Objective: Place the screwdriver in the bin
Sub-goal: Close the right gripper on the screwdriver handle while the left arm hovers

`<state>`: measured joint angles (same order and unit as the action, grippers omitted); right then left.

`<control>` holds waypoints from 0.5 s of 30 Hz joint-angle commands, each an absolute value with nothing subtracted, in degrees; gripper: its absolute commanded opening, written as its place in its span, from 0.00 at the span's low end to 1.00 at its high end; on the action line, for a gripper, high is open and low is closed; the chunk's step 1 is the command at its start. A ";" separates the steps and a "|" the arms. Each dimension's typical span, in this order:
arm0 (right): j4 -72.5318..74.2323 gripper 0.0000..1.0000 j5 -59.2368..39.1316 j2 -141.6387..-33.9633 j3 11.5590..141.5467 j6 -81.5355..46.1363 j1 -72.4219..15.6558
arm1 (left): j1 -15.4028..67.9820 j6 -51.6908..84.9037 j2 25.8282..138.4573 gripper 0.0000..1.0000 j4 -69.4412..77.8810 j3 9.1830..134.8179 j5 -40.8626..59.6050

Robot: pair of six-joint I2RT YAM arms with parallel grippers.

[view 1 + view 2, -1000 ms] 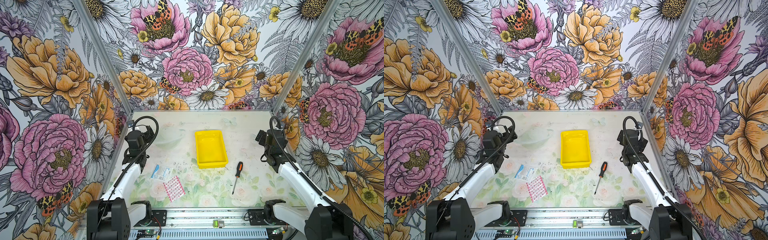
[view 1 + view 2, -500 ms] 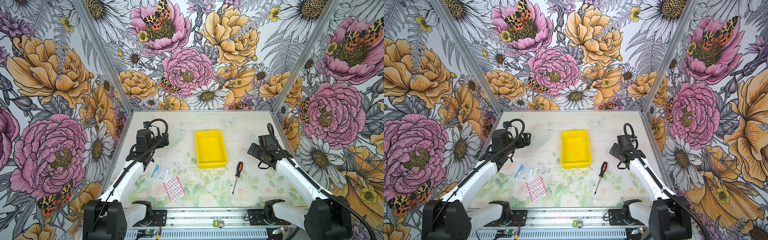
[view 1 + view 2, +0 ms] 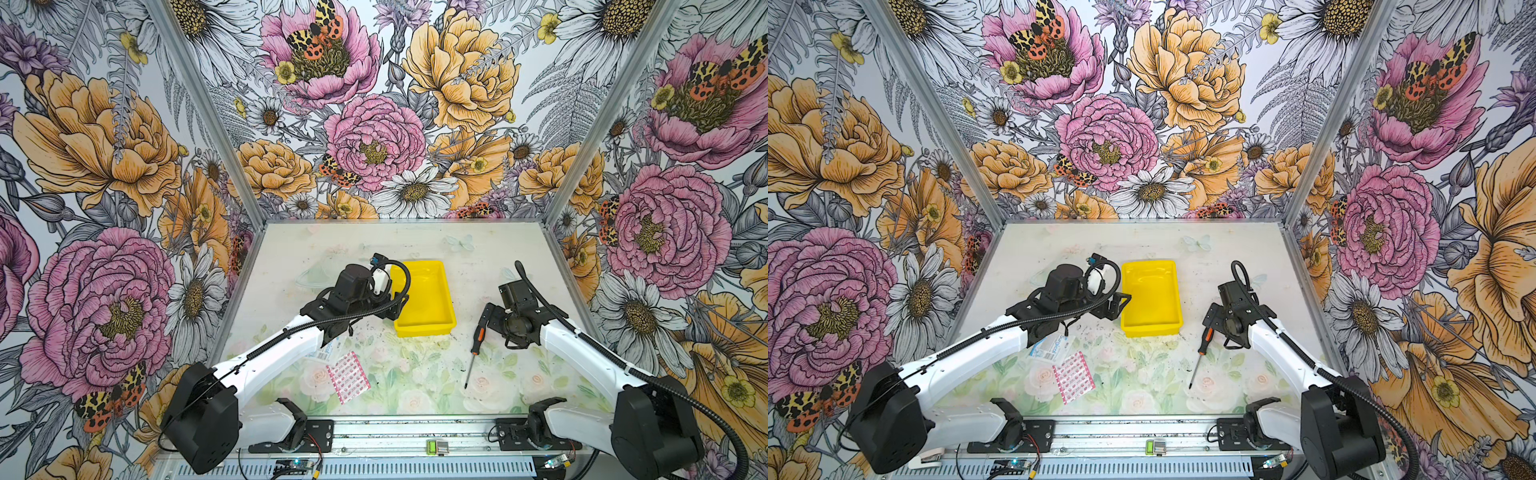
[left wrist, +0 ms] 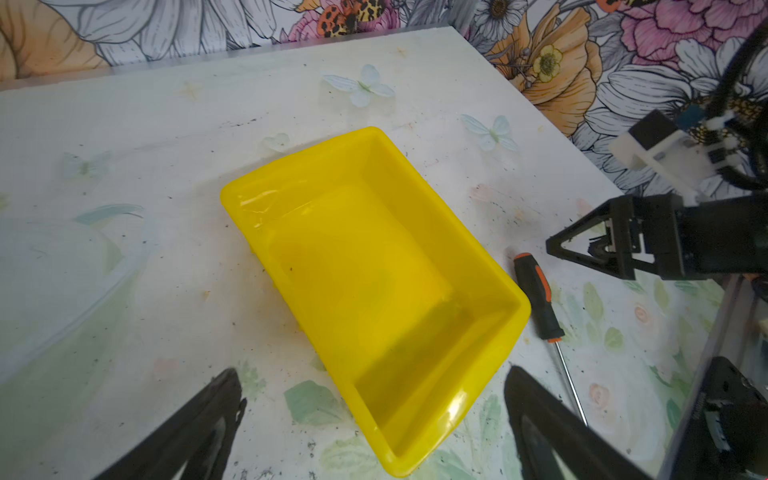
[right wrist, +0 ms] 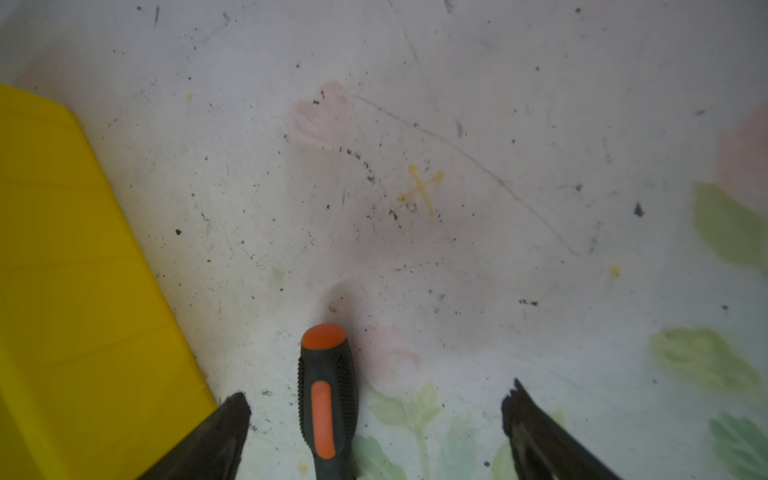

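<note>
In both top views the left gripper (image 3: 397, 301) is positioned at the 9 o'clock side of the bin (image 3: 422, 332), over its rim. In the left wrist view its jaws are seen spread wide with nothing held, and one corner of the bin (image 4: 299, 158) is framed between them; whether the bin is touched cannot be determined. The screwdriver (image 3: 473, 353) is laid flat on the table (image 3: 374, 249) outside the bin, at about 4 o'clock from it, with the handle directed toward 1 o'clock and the shaft tip toward 7 o'clock. The right gripper (image 5: 378, 392) is positioned over the handle end with its jaws spread wide. The screwdriver (image 5: 328, 395) handle is located between them, nearer the bin-side jaw, with a gap visible on each side.
</note>
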<state>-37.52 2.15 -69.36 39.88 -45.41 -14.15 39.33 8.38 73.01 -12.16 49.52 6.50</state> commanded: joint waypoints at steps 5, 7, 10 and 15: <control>-37.40 0.90 -0.83 -71.68 38.88 -44.44 -15.53 | 49.10 8.39 76.53 0.99 -10.57 51.95 3.16; -37.29 0.86 -1.23 -72.66 38.80 -44.29 -15.83 | 50.40 8.70 76.95 0.99 -10.37 51.94 2.24; -37.04 0.83 -1.74 -74.17 38.76 -43.82 -16.49 | 51.50 8.84 76.74 0.99 -10.37 51.72 1.55; -36.04 0.80 -2.34 -75.90 38.85 -43.11 -17.35 | 51.68 8.37 75.46 0.99 -11.00 50.69 1.09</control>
<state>-37.34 -1.50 -74.91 39.11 -43.83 -16.84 51.27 8.58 76.95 -11.73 50.68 3.09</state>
